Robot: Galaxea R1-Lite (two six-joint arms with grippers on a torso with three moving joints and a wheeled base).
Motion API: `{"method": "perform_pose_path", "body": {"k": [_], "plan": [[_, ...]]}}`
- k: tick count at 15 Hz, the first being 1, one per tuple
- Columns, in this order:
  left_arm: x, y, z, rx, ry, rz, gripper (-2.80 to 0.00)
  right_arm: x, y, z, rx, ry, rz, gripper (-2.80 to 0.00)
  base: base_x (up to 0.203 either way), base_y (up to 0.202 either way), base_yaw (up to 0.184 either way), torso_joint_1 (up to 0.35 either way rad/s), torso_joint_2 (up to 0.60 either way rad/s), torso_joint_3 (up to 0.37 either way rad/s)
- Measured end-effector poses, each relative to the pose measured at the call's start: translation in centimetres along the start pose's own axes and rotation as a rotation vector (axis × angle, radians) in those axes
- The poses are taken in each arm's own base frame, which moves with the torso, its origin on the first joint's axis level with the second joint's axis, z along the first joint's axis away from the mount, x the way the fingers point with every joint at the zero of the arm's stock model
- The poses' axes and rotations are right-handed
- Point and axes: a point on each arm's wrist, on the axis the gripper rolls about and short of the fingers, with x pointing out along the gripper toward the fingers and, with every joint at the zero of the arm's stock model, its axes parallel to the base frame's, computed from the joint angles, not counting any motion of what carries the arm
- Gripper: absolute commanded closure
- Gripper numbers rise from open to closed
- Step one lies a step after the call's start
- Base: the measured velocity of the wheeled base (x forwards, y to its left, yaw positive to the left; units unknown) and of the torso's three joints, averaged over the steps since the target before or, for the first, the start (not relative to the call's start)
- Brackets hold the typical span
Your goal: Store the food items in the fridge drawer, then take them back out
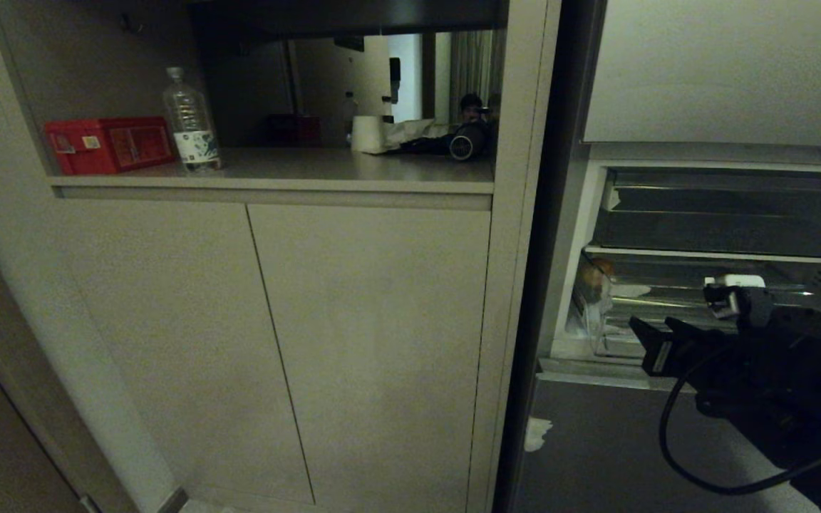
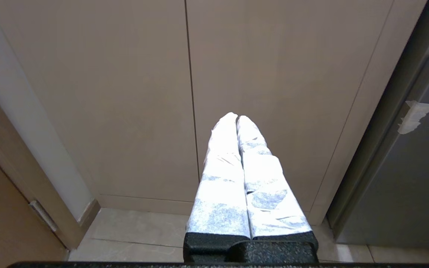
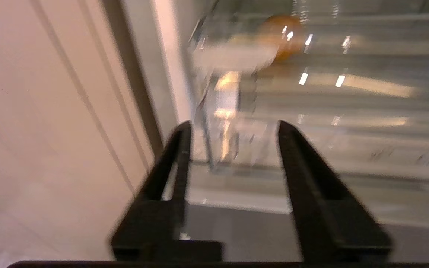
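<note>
Nearest to you, your right gripper [image 3: 233, 128] hangs just in front of the fridge with its two black fingers [image 3: 292, 149] spread apart and nothing between them. Just past them is the pulled-out fridge drawer with its clear plastic bin [image 3: 311, 111]. Inside the bin, at the far end by the left wall, sits the tan-brown round potato [image 3: 283, 35]. You cannot see the dark green food in any view. In the head view the same potato [image 1: 599, 274] shows as a small brown lump at the left end of the bin. Under the drawer is the lower grey metal fridge panel [image 1: 596, 449] with a scrap of white tape [image 1: 537, 433] on its left edge.

Your left gripper [image 2: 237, 119] points at the beige cupboard doors [image 2: 125, 93], its white-wrapped fingers [image 2: 222, 167] pressed together and holding nothing. The pale tiled floor [image 2: 140, 234] lies below them.

Farther off, on the open beige cupboard shelf [image 1: 353, 167], stand a red box [image 1: 107, 144], a clear plastic water bottle [image 1: 191, 121] and a white paper roll [image 1: 368, 133].
</note>
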Motion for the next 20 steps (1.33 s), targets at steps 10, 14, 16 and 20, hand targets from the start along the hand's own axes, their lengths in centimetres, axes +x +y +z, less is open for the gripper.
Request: {"method": "perform_pose_path", "body": {"k": [10,14,16,20], "plan": [[0.0,0.0,0.0,0.0,0.001,0.0,0.0,4.8,-0.7,9.6,-0.009,0.151,-0.03,0.0,0.0,0.0,0.0,0.003,0.0,0.0],[0.0,0.0,0.0,0.0,0.0,0.0,0.0,8.2,-2.4,9.6,-0.004,0.167,-0.087,0.0,0.0,0.0,0.0,0.0,0.0,0.0],[0.0,0.0,0.0,0.0,0.0,0.0,0.0,9.7,-3.2,9.3,0.001,0.174,-0.1,0.0,0.0,0.0,0.0,0.0,0.0,0.0],[0.0,0.0,0.0,0.0,0.0,0.0,0.0,12.4,-4.1,8.2,0.007,0.19,-0.11,0.0,0.0,0.0,0.0,0.0,0.0,0.0]]}}
